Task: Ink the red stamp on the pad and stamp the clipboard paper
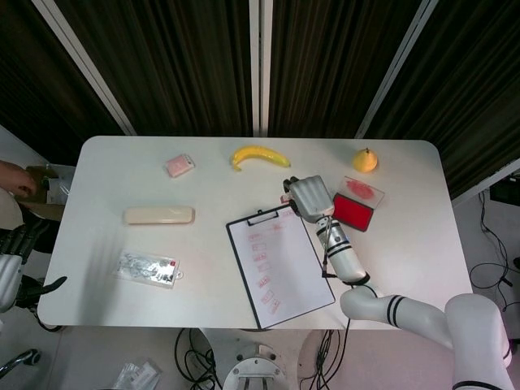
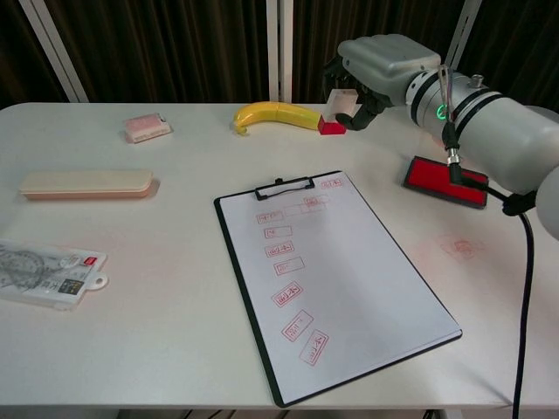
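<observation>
My right hand [image 2: 384, 63] [image 1: 309, 197] holds the red stamp [image 2: 334, 120] in the air, its red base facing down, above the table behind the clipboard. The clipboard [image 2: 336, 284] [image 1: 280, 264] lies at the table's middle front; its paper carries a column of red prints and two prints near the clip. The open red ink pad [image 2: 445, 181] [image 1: 351, 211] lies to the right of the clipboard, below my forearm. My left hand [image 1: 15, 258] hangs off the table's left edge, fingers apart, holding nothing.
A banana [image 2: 275, 114] lies just left of the held stamp. A pear [image 1: 365, 160] and the pad's clear lid [image 1: 364, 191] sit at the back right. A pink eraser [image 2: 146, 127], a beige case [image 2: 86, 183] and a plastic packet [image 2: 44, 271] lie on the left.
</observation>
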`<action>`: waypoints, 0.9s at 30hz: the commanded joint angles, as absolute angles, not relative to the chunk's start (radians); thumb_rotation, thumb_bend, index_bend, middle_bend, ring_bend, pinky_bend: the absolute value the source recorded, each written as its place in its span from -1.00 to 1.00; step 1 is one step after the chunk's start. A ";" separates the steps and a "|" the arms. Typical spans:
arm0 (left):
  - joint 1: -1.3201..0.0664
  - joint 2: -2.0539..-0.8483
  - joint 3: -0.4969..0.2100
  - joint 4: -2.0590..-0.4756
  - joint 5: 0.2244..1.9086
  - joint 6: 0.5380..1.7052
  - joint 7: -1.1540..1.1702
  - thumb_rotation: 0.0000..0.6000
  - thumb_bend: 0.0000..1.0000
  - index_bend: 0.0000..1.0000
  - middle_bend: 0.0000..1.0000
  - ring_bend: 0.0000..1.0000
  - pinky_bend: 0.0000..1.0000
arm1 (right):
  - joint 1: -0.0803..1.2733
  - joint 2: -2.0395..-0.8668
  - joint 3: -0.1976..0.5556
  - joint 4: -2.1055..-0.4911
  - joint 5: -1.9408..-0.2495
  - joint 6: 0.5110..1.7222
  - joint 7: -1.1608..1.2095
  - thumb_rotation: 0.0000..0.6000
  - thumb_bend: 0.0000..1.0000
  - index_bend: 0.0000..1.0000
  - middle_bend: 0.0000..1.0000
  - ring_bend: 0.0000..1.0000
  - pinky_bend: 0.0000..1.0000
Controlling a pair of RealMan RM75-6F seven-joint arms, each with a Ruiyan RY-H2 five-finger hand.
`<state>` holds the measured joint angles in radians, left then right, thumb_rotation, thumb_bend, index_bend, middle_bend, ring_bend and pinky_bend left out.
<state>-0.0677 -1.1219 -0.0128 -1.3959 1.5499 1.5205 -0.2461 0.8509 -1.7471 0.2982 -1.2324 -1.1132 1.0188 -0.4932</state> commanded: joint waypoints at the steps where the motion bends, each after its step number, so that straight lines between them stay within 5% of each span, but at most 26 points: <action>1: -0.068 -1.122 -0.012 -1.401 1.552 1.522 -0.240 0.62 -0.82 -0.78 -0.86 -0.82 -0.62 | 0.763 -1.635 0.250 -1.359 -1.152 1.092 -0.486 1.00 -0.06 0.67 0.37 0.70 0.77; 15: -0.079 -1.134 -0.007 -1.419 1.557 1.500 -0.206 0.62 -0.81 -0.78 -0.86 -0.82 -0.62 | 0.534 -1.532 0.003 -1.347 -1.374 1.227 -0.266 1.00 -0.07 0.66 0.36 0.70 0.77; 27: -0.077 -1.135 -0.002 -1.416 1.556 1.499 -0.207 0.62 -0.81 -0.78 -0.86 -0.82 -0.62 | 0.484 -1.581 -0.043 -1.249 -1.412 1.182 -0.250 1.00 -0.10 0.63 0.33 0.70 0.77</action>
